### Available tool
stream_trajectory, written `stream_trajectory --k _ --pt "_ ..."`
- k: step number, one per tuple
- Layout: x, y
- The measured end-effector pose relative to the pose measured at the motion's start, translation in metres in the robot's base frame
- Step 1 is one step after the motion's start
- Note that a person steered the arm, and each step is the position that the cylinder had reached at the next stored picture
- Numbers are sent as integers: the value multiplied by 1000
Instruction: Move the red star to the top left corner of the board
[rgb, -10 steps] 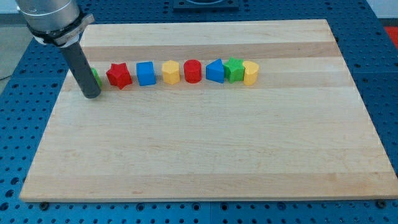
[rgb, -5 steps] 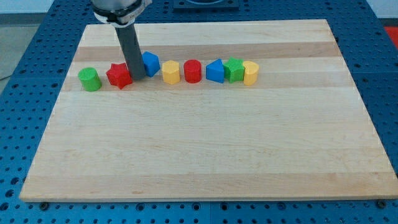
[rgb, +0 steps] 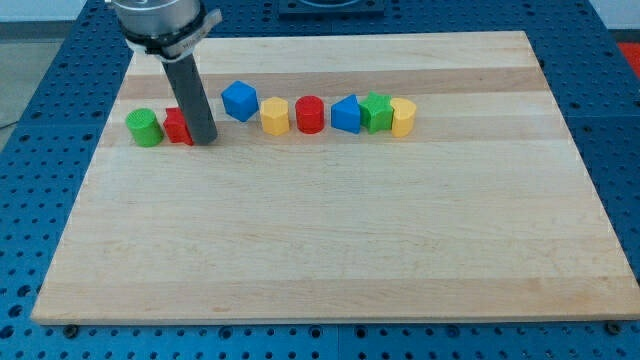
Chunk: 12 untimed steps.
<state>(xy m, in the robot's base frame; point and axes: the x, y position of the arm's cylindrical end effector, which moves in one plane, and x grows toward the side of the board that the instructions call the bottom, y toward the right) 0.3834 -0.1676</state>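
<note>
The red star (rgb: 176, 127) lies near the view's left side of the wooden board (rgb: 330, 230), partly hidden behind my rod. My tip (rgb: 203, 140) rests against the star's right side. A green cylinder (rgb: 144, 128) sits just to the left of the star, very close to it. The blue cube (rgb: 239, 100) lies turned at an angle to the right of my rod.
A row runs to the right: a yellow block (rgb: 275, 116), a red cylinder (rgb: 309, 114), a blue triangular block (rgb: 346, 114), a green block (rgb: 377, 110) and a yellow block (rgb: 403, 117). The board's top left corner (rgb: 140, 48) lies behind the arm.
My rod went from the green cylinder's side to between the star and the blue cube, then pushed left. The star slid left toward the green cylinder. The blue cube was nudged up and turned.
</note>
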Motion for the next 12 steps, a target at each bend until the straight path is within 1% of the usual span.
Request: stream_trajectory --k 1,2,3,4,5,6,9,10,11,12 --pt "-32 0" --pt "-40 5" --pt "1 12" --pt "25 7" --pt "21 -22" --pt "3 -24" --pt "-81 -24" --pt "-77 -24" --pt "-63 -25" --pt "-61 -35"
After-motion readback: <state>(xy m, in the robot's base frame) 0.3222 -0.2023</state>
